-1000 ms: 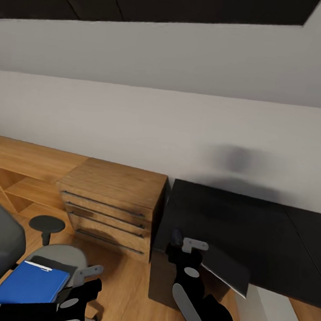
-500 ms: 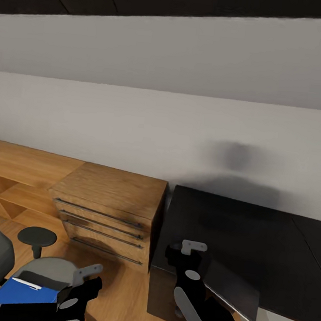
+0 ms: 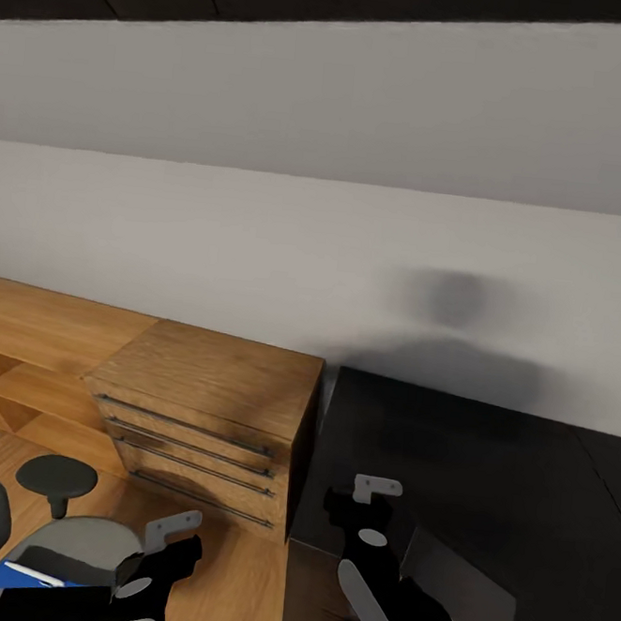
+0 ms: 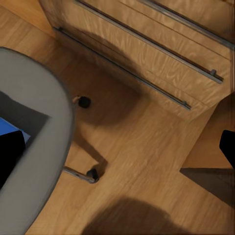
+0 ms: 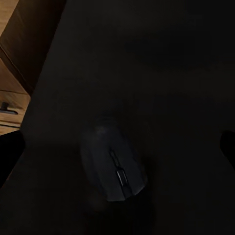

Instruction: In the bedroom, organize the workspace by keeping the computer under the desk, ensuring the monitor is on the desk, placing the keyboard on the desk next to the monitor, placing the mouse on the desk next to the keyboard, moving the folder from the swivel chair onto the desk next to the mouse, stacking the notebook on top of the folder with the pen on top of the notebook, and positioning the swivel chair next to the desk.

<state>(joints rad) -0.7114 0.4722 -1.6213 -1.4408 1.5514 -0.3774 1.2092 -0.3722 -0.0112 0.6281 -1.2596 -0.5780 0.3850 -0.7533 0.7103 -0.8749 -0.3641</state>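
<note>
Glossy black desk (image 3: 486,458) against a white wall. Mouse (image 5: 113,164) lies flat on the desk directly below the right gripper (image 3: 355,505), between its spread, empty fingers, long axis slightly oblique. Right arm nearer. Left gripper (image 3: 165,547) hangs apart over the swivel chair (image 3: 74,542), its opening unclear.

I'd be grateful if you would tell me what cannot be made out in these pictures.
- Folder: head view, mostly cut off by the lower edge and the left arm.
- Mouse: right wrist view, dark on the dark desk; its outline is faint.
- Right gripper: head view, open or shut is unclear.
- Chair: left wrist view, cut off by the edge.
</note>
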